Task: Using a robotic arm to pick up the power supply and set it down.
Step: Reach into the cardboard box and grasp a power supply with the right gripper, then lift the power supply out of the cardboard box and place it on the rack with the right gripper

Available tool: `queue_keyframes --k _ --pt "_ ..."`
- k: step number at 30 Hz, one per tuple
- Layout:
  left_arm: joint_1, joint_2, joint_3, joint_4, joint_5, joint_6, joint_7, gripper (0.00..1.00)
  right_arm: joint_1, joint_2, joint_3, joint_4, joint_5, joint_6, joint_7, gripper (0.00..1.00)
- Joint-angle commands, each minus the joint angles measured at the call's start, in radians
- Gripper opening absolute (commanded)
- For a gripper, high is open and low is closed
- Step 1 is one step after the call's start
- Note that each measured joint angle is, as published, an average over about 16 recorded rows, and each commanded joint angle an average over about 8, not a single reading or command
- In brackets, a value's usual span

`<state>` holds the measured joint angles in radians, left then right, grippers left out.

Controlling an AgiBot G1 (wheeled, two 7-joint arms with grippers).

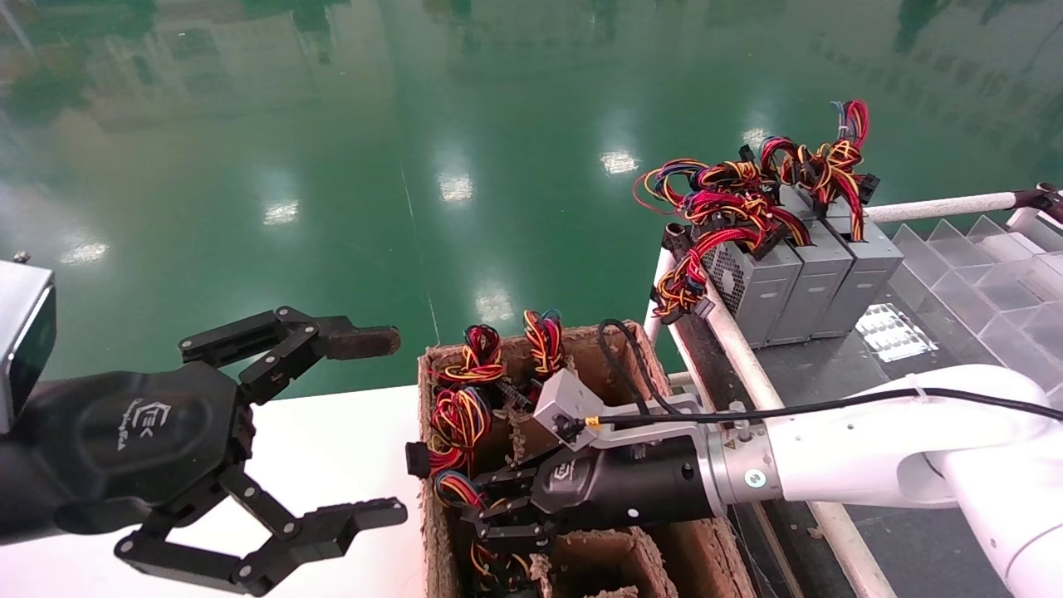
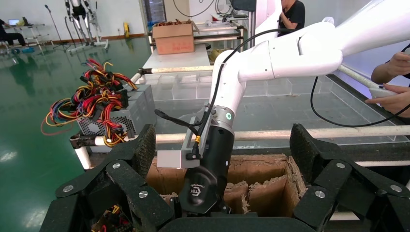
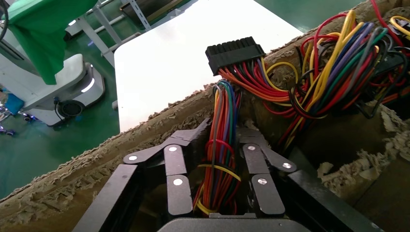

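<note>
Two black link-fingered pincers in view, only one at work. At 8 o'clock in the head view, the left pincer [image 1: 332, 432] hangs idle over the white worktop [image 1: 332, 448], fingers spread wide, holding nothing.

At 6 o'clock sits the brown cardboard divider box [image 1: 432, 498], w/ red-yellow-orange wire bundles [image 1: 461, 415] poking out of its cells. The right pincer [image 1: 486, 507], on the white tubular arm [image 1: 872, 448], is reached down into one cell. Right wrist view: its fingers [image 3: 176, 169] flank an upright multicolour wire bundle [image 3: 220, 159], near it but not clearly clamped. The grey metal power supply itself is hidden down in that cell; body not visible.

At 2 o'clock, three more grey metal units [image 1: 818, 274] stand in a row on the dark bench [image 1: 830, 357], approx. upright, wires on top.

Progress, as I judge it: early. Reach done; grip unconfirmed; lift, carry and set-down all left.
</note>
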<state>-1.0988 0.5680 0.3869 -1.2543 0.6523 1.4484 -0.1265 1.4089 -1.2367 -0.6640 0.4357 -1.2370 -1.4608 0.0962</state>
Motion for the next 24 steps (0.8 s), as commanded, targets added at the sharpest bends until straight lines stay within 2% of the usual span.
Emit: queue_keyframes --k 1,13,24 --pt "0.0 0.0 0.0 0.0 0.0 0.0 0.0 1.0 0.002 0.002 0.001 -0.004 0.001 -0.002 -0.003 0.0" --pt "0.0 0.0 0.0 0.0 0.0 0.0 0.0 1.0 0.0 0.032 0.032 -0.007 0.049 -0.039 -0.021 0.0" --pt "0.0 0.0 0.0 0.0 0.0 0.0 0.0 1.0 -0.012 0.132 0.092 0.067 0.176 -0.115 0.021 0.0"
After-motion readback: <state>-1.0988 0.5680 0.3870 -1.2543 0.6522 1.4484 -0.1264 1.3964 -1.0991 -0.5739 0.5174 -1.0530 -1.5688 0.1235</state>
